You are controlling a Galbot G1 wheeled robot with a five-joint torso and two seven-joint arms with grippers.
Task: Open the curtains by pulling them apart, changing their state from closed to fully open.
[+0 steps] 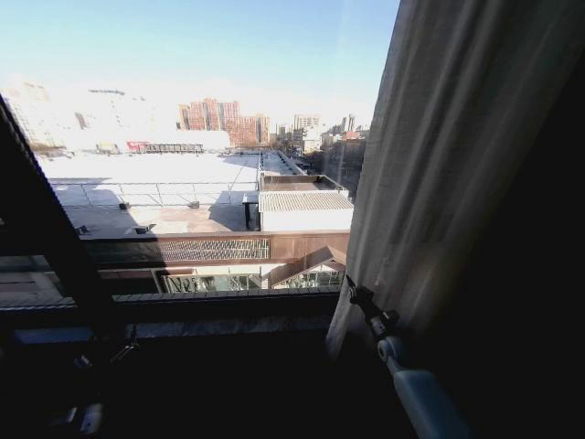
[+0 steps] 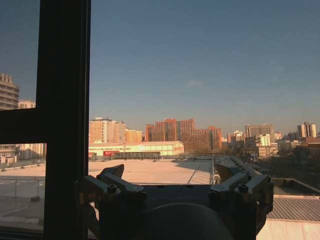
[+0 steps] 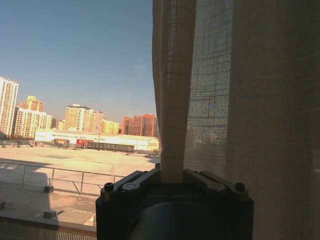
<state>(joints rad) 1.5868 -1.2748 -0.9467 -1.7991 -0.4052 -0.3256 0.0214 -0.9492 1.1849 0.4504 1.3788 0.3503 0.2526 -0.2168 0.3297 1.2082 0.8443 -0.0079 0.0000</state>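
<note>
The window frame (image 1: 41, 229) is the landmark here: a dark, flat-sided bar that runs slanted down the left of the head view, with a sill crossing below it. In the left wrist view the same kind of black frame (image 2: 64, 120) stands as a thick upright post with a crossbar going off to one side.

The left gripper (image 2: 170, 175) sits just beside that post, facing the glass. Its two metal fingers (image 2: 112, 182), blocky with round bolt heads, are spread wide apart, and nothing lies between them but the rooftops outside. In the head view the left arm is lost in the dark below the sill.

Right of the frame, past the bare glass, hangs the curtain (image 1: 439, 165). It is thin cream cloth with long vertical folds, gathered toward the right side of the window and reaching below the sill. Up close in the right wrist view its curtain weave (image 3: 215, 100) shows as a fine loose grid that lets light through.

The right gripper (image 1: 358, 297) meets the curtain's left edge at about sill height, at the end of a pale rounded arm coming up from below. Its fingers (image 3: 137, 181) are pressed in on one rolled fold of the cloth, which rises straight from between them like a narrow column.
</note>
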